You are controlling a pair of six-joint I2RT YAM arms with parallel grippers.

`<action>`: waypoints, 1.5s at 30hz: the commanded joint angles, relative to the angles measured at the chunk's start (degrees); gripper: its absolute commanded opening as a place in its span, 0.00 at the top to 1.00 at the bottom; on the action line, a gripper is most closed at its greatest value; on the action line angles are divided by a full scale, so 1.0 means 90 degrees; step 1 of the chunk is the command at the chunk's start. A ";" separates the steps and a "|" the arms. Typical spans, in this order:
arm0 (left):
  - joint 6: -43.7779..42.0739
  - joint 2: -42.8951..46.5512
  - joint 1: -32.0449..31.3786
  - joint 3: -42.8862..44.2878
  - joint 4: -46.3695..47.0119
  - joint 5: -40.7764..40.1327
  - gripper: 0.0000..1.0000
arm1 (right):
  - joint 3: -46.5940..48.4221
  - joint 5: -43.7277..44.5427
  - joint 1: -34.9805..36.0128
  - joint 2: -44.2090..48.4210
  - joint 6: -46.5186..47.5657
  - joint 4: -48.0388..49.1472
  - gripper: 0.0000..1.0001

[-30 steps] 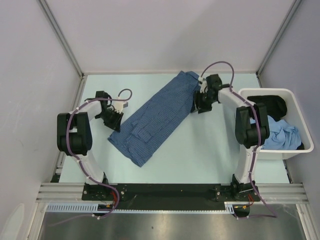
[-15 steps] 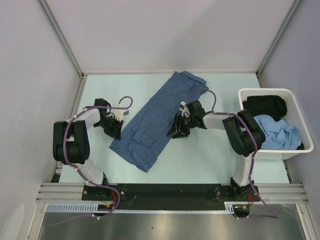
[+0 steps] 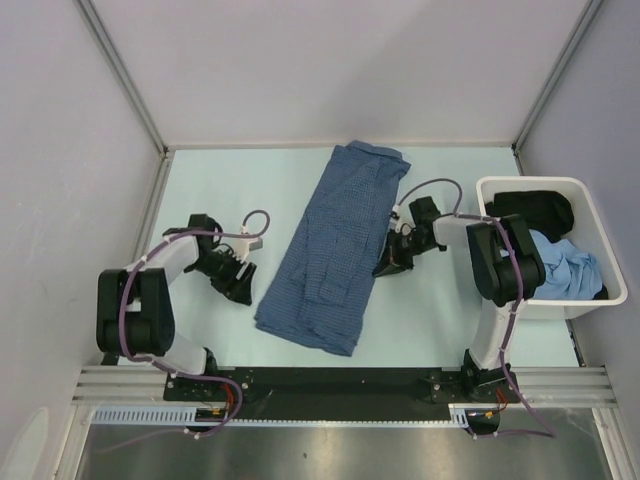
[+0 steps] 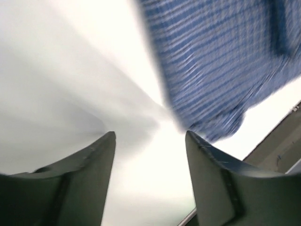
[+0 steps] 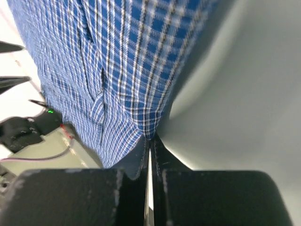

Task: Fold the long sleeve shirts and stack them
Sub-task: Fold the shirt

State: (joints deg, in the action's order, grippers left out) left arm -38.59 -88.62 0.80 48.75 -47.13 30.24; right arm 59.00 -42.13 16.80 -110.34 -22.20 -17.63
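Note:
One long sleeve shirt (image 3: 335, 240), dark blue with fine white checks, lies stretched out on the pale table, running from the far middle toward the near edge. My right gripper (image 3: 383, 268) sits at the shirt's right edge. In the right wrist view this gripper (image 5: 151, 137) is shut, with a fold of the checked cloth (image 5: 117, 61) pinched at its tips. My left gripper (image 3: 243, 287) rests low on the table just left of the shirt's near end. It is open (image 4: 150, 134) with only bare table between the fingers; the shirt (image 4: 221, 61) lies beyond them.
A white bin (image 3: 530, 183) stands at the right edge of the table. It holds a black garment (image 3: 535, 210) and a light-blue one (image 3: 560, 265). Grey walls close the table in on the left, the back and the right.
The shirt has swung from lying diagonally to nearly lengthwise. My left gripper has opened and slid nearer. My right gripper moved down the shirt's right edge and shut on it.

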 commanded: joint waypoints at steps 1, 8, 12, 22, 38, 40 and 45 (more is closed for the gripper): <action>-0.0790 0.0802 -0.0204 -0.0124 -0.0232 0.0721 0.29 | 0.0319 0.1310 -0.0635 -0.0035 0.2152 -0.1878 1.00; -0.1814 0.1641 -0.0976 -0.0416 0.0079 0.0644 0.16 | 0.0573 0.1985 -0.0792 0.0170 0.3461 -0.2377 0.98; -0.1913 0.2277 -0.1085 -0.0641 0.0724 0.0664 0.14 | 0.0661 0.2103 -0.0802 0.0677 0.3979 -0.2621 0.78; -0.3113 0.3607 -0.1202 -0.1062 0.1771 0.2331 0.01 | 0.0010 0.1890 -0.0481 0.3947 0.5024 -0.2127 0.00; -0.6474 0.3479 -0.3211 -0.2262 0.0334 0.1494 0.12 | -0.2942 0.1819 0.3405 0.7016 0.9488 -0.2486 0.21; -0.6261 0.3538 -0.3437 -0.2516 0.0693 0.1377 0.18 | -0.3196 0.2121 0.3787 0.7026 0.9342 -0.2058 0.25; -0.5831 0.3354 -0.4033 -0.2751 0.1359 0.0977 0.29 | -0.3538 0.2522 0.4207 0.6461 0.9263 -0.1236 0.29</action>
State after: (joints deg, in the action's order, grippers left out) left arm -92.16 -57.58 -32.69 24.69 -40.56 40.64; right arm 28.75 -23.97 52.47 -49.41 59.27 -36.40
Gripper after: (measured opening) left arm 0.726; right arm 0.724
